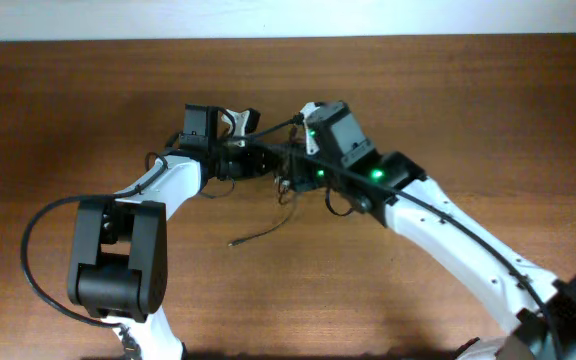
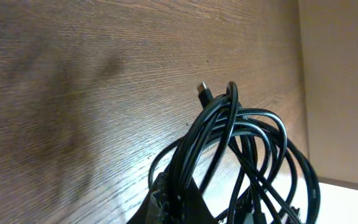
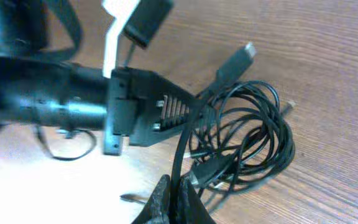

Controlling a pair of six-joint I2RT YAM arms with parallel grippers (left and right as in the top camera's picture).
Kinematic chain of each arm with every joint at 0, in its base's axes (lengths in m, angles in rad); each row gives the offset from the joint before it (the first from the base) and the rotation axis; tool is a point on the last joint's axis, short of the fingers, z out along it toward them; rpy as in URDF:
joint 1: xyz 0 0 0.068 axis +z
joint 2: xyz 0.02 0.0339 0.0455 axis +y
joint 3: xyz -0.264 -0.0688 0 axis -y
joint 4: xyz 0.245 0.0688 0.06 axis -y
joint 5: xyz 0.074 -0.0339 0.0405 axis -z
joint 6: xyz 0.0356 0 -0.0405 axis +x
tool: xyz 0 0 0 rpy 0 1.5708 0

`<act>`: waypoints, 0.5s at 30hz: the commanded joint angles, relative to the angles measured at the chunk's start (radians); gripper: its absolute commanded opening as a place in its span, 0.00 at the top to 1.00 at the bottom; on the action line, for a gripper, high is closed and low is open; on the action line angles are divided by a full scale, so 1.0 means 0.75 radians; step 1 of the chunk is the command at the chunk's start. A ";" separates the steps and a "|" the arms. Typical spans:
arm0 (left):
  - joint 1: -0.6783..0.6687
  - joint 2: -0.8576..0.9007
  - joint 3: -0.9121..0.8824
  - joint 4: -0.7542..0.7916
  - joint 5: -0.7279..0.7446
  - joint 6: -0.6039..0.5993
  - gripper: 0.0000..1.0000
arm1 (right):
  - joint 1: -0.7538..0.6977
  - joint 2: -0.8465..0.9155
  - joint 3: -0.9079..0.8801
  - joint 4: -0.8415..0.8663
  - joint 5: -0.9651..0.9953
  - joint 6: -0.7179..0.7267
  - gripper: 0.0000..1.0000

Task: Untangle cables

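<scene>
Cables [image 2: 229,121] are held up as one knotted bundle of thin black loops near the middle of the wooden table [image 1: 68,120], in the gap where the two arms meet. The left tool [image 2: 169,199] is pressed together on the bundle. In its own wrist view several strands rise out from between the dark fingertips and arch over in overlapping loops, and a small plug [image 2: 202,91] pokes out near the top of the arch. The right tool [image 3: 174,198] is also pressed together, pinching a single strand that climbs straight up from its tips toward the other tool's black, ribbed fingers. Beside that strand, in the right wrist view, the remaining coil is held up off the wood by the left tool in a rough ring of crossing turns. A longer connector [image 3: 238,59] juts up and away from the ring's upper edge. From overhead the two tools are close together, nearly tip to tip, and the bundle is mostly hidden under them. One loose end [image 1: 258,236] trails out of the tangle and lies on bare wood in front of the arms, apart from both tools.
</scene>
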 commanded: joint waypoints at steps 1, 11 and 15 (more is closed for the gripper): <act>0.001 0.009 -0.004 -0.019 -0.078 -0.032 1.00 | -0.092 -0.069 0.033 -0.035 -0.144 -0.003 0.96; 0.001 0.009 -0.004 -0.029 -0.060 -0.021 1.00 | -0.199 0.053 -0.002 -0.485 -0.075 -0.002 0.52; 0.001 0.009 -0.004 -0.046 0.050 0.143 1.00 | -0.199 0.115 -0.003 -0.418 -0.102 -0.002 0.31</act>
